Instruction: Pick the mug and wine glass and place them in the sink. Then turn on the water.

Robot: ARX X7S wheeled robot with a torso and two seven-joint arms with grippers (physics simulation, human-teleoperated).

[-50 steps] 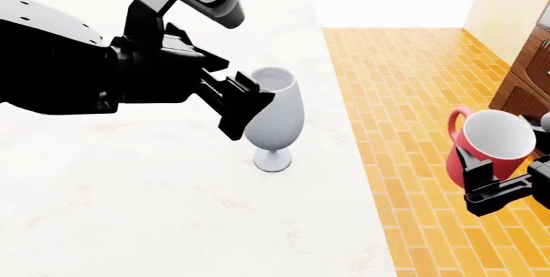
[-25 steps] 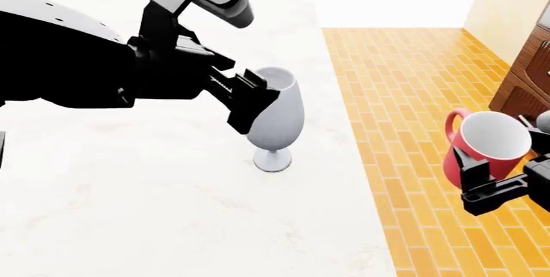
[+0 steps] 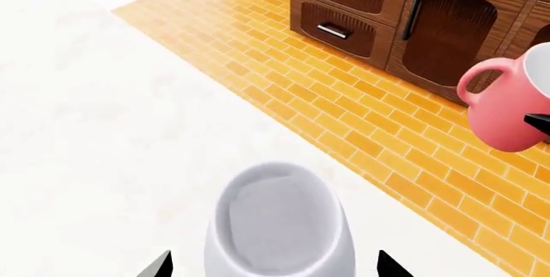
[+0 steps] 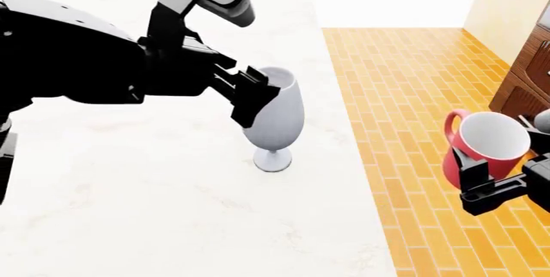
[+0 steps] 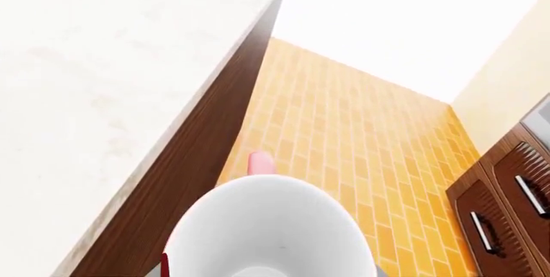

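Head view, near to far: right gripper (image 4: 488,187) sits low at the robot's right, out over the brick floor (image 4: 413,96) and off the counter edge, closed on the mug (image 4: 483,146); the fingers clamp the mug's lower body, mouth tilted toward the camera, handle on the side facing the counter. Right wrist view confirms: the mug's white inside (image 5: 270,229) fills the space directly ahead of the gripper, with the counter's brown side panel (image 5: 185,174) beyond it. Farther out, left gripper (image 4: 257,106) reaches over the white counter (image 4: 129,193) and brackets the glass (image 4: 275,116), which stands upright on its foot on the counter. One finger overlaps the bowl's near side; left wrist view shows both fingertips (image 3: 159,265) flanking the bowl (image 3: 277,222) with gaps either side, so jaws are spread, contact not confirmed. Beyond the glass: brick floor, then dark cabinets (image 3: 404,13). Sink not in view.
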